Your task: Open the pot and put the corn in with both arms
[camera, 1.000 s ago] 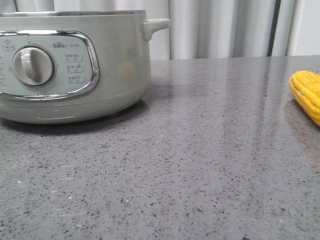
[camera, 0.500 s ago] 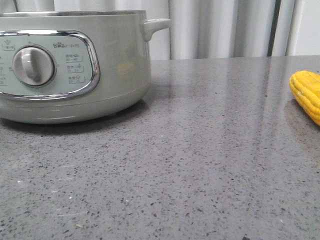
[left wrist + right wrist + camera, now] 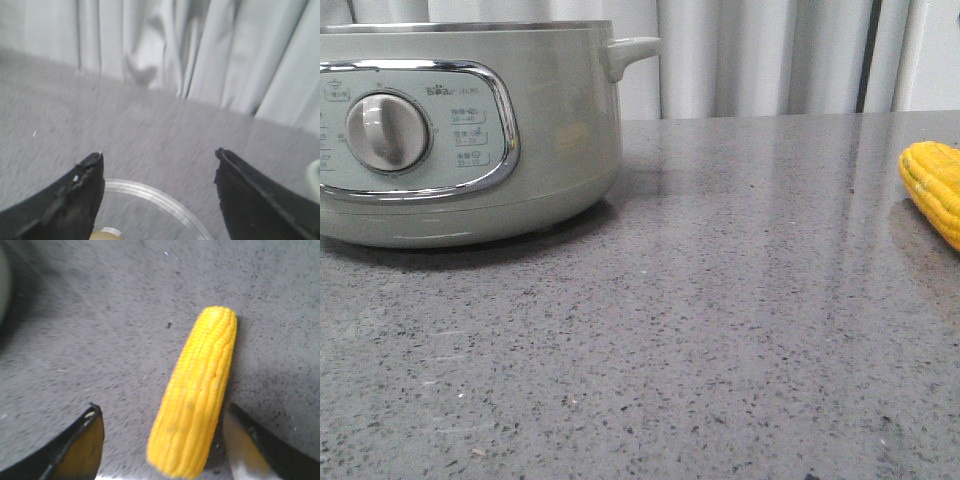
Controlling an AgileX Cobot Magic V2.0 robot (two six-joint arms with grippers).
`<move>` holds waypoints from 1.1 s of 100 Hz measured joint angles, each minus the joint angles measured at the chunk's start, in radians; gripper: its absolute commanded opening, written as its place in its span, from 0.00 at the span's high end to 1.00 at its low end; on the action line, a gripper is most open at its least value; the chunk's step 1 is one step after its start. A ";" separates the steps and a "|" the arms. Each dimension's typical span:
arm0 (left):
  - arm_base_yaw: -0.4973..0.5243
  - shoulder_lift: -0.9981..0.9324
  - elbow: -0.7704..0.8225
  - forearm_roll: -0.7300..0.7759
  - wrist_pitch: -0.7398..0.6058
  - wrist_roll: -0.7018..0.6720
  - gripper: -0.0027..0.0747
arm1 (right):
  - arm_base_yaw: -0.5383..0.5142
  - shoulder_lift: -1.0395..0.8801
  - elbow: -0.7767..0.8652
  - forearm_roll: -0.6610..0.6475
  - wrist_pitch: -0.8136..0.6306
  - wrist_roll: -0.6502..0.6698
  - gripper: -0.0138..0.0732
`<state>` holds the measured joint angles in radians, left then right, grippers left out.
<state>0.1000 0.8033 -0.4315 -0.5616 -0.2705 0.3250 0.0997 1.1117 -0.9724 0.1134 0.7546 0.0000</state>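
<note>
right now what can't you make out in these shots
- Pot: the front view cuts off its left side, so a lid on it cannot be confirmed there.
- Corn: the front view's right edge crops it; the right wrist view shows most of it.
- Clear rim and knob under the left gripper: motion-blurred and partly out of frame, possibly the lid.
- Right gripper: contact with the corn is unclear.

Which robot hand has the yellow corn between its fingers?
The right end effector: the corn lies on the table between its open fingers. The left end effector only has a clear lid rim below it.
</note>
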 measured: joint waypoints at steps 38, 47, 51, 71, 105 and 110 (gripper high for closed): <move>-0.116 -0.262 0.000 -0.001 0.016 0.000 0.40 | -0.054 0.333 -0.061 -0.017 0.005 0.016 0.34; -0.116 -0.270 0.000 -0.001 0.016 0.000 0.40 | -0.054 0.377 -0.061 -0.010 0.014 0.024 0.42; -0.116 -0.270 0.000 -0.001 0.016 0.000 0.40 | -0.054 0.388 -0.061 -0.008 0.019 0.029 0.49; -0.116 -0.270 0.000 -0.001 0.016 0.000 0.40 | -0.054 0.378 -0.100 0.039 0.036 0.023 0.82; -0.116 -0.270 0.000 -0.001 0.040 0.000 0.43 | 0.146 0.280 -0.454 0.177 0.002 -0.064 0.82; -0.116 -0.270 0.000 -0.001 0.045 0.000 0.48 | 0.199 0.291 -0.505 0.181 -0.016 -0.064 0.82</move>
<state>-0.0163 0.5335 -0.4315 -0.5630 -0.2257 0.3250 0.2984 1.4027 -1.4775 0.2943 0.7381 -0.0636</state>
